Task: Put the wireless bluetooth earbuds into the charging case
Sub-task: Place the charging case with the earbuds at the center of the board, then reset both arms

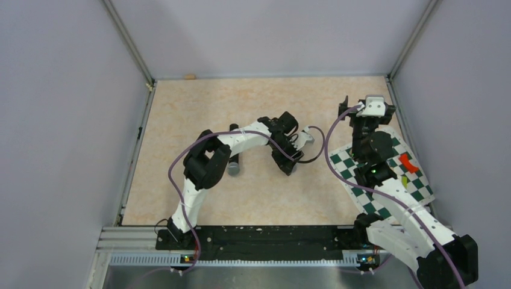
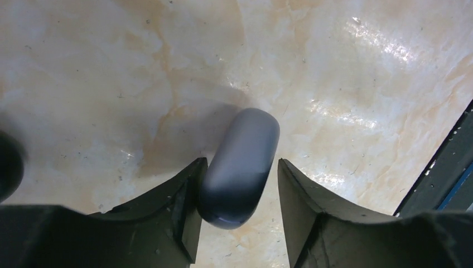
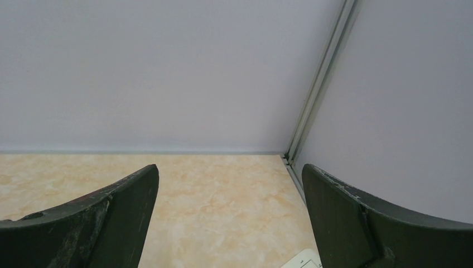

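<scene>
Case (image 2: 241, 170), grey and shut, sits inside parted left claw (image 2: 240, 163); right claw (image 3: 230, 167) gapes empty.

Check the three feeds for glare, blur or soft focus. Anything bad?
Left wrist: glare patches on the table at upper right; the grey case looks soft-edged, with a diffuse shadow to its left. Right wrist: even light, no glare, fingers reasonably crisp. Top: flat, even lighting, but small items are too tiny to make out.

White arms (image 1: 241, 139), purple cables (image 1: 173, 174), dark pincers (image 2: 240, 162) (image 3: 230, 167)
</scene>
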Tool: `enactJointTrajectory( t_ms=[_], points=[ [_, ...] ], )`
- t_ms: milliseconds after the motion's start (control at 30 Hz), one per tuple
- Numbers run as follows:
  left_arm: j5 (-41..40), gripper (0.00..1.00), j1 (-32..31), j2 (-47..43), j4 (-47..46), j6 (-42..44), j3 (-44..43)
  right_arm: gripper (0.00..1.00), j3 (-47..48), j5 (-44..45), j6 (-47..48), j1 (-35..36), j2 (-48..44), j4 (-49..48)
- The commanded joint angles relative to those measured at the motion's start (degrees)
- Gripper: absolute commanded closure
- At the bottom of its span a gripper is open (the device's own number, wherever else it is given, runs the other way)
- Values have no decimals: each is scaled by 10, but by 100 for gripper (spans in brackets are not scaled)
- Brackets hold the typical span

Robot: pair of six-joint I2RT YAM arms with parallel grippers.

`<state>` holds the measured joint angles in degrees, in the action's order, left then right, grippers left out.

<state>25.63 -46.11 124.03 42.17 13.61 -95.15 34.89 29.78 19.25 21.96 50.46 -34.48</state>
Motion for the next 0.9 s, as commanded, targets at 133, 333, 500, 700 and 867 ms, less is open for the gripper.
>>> enactJointTrajectory(
  t_ms=[133, 333, 500, 700, 867],
  points=[
    [-21, 21, 3, 5, 15, 6, -21, 2, 17, -4, -9, -3, -4, -10],
    [-18, 1, 4, 0, 28, 12, -31, 2, 18, -5, -9, -3, -4, -7],
    [-34, 1, 4, -23, 38, 36, -34, 2, 18, -3, -7, -3, -5, -7],
    [-15, 1, 5, -54, 107, 118, -77, 2, 18, -16, -11, -4, -4, -1],
    [-31, 1, 9, -111, 200, 210, -121, 1, 31, -136, -14, -5, -8, 65]
  ],
)
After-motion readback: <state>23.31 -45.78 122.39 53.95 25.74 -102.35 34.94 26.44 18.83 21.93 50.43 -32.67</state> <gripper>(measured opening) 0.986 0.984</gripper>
